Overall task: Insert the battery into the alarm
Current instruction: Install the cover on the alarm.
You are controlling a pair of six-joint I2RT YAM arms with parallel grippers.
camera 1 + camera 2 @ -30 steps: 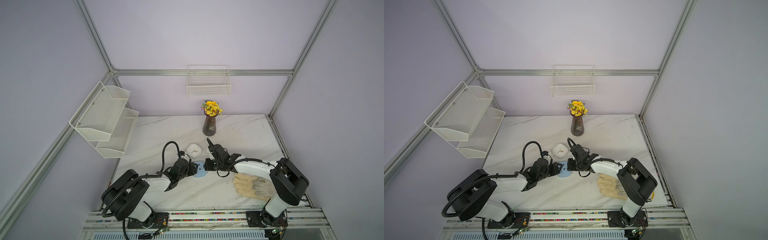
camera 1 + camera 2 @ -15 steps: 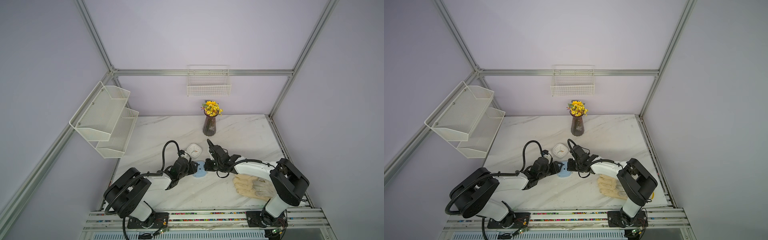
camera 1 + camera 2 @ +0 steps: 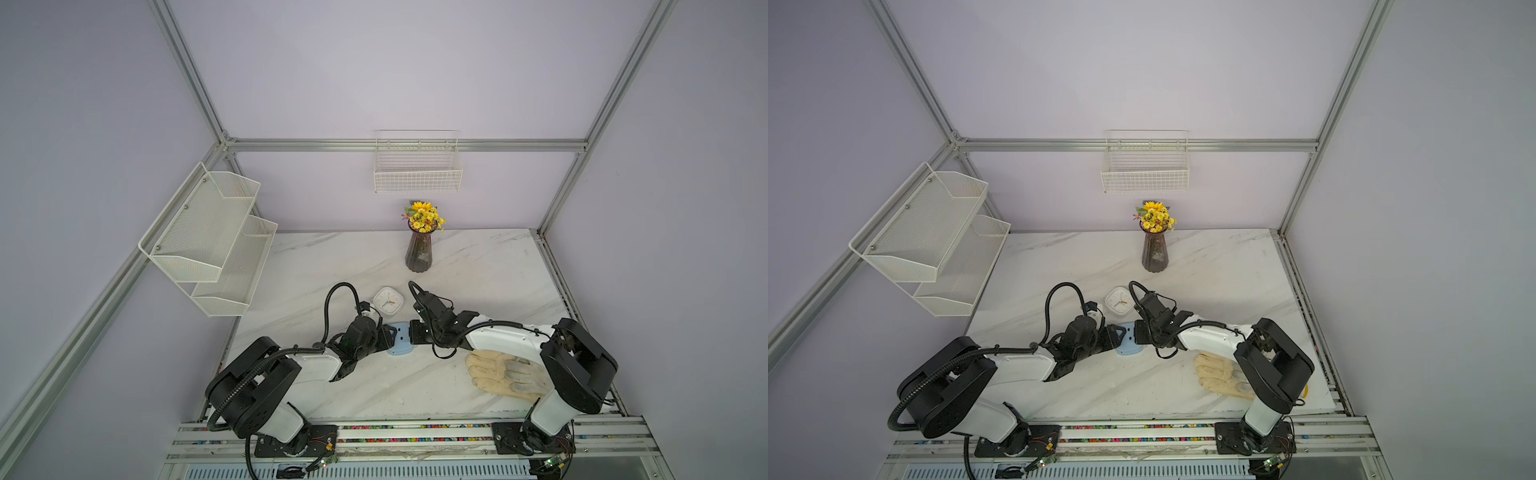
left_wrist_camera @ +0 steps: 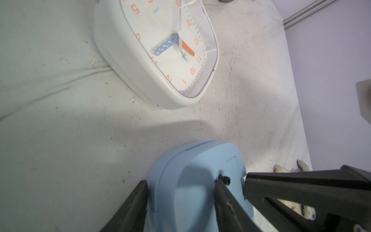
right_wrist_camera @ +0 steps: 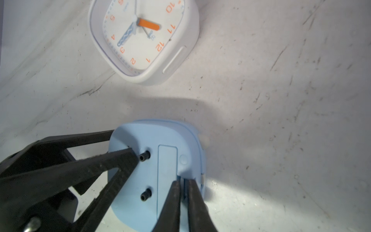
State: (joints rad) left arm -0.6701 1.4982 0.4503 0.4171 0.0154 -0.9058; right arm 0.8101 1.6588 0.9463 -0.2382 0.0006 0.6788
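Between the two arms, toward the front of the marble counter (image 3: 332, 266), the blue alarm (image 3: 400, 345) lies face down with its back up, in the same spot as a second ago. The left tool (image 4: 180, 182) stays clamped on it. One finger presses the alarm's side edge, and the other lies across the domed back with its tip at a small black knob (image 4: 224, 179). The right tool (image 5: 183, 182) meets the alarm from the opposite side, its tips at the rim beside a long rectangular panel (image 5: 167, 170) on the back. Its fingers stand almost together with only a slit between them; whether they nip anything there I cannot tell. Set against the earlier top views, both arms keep nearly the same pose. The white clock (image 3: 387, 301) lies face up just behind the alarm, apart from it, and has not moved. Neither has the pale glove (image 3: 503, 372), partly under the right arm, nor the vase of yellow flowers (image 3: 419, 253) at the back of the counter.
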